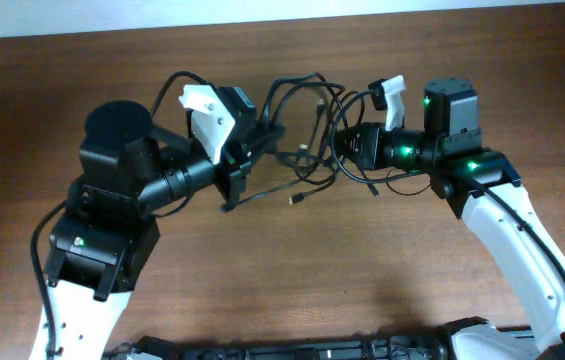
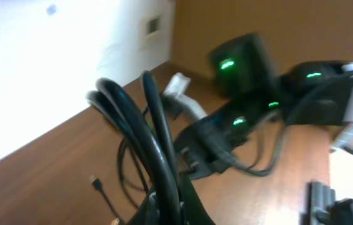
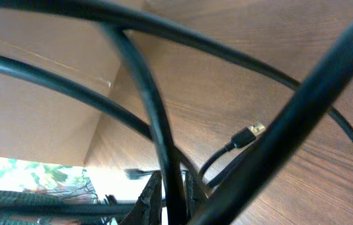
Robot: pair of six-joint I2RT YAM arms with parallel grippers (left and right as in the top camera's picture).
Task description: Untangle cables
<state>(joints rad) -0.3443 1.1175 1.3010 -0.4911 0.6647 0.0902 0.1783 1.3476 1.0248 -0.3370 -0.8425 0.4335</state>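
The cables (image 1: 307, 135) are thin black cords bunched in loose loops between my two grippers at the back middle of the table, with one plug end (image 1: 295, 201) hanging in front. My left gripper (image 1: 262, 135) is shut on strands at the bundle's left side. In the left wrist view the held cables (image 2: 157, 131) rise from the jaws (image 2: 176, 203). My right gripper (image 1: 347, 143) is shut on a strand at the bundle's right side. In the right wrist view a cable (image 3: 157, 119) runs between the fingers (image 3: 171, 194) and a gold-tipped plug (image 3: 251, 133) hangs above the wood.
The wooden table (image 1: 362, 280) stretches in front of the bundle. A white wall runs along the table's far edge (image 1: 262, 15). The arms' own thicker wires (image 1: 177, 85) loop near each wrist.
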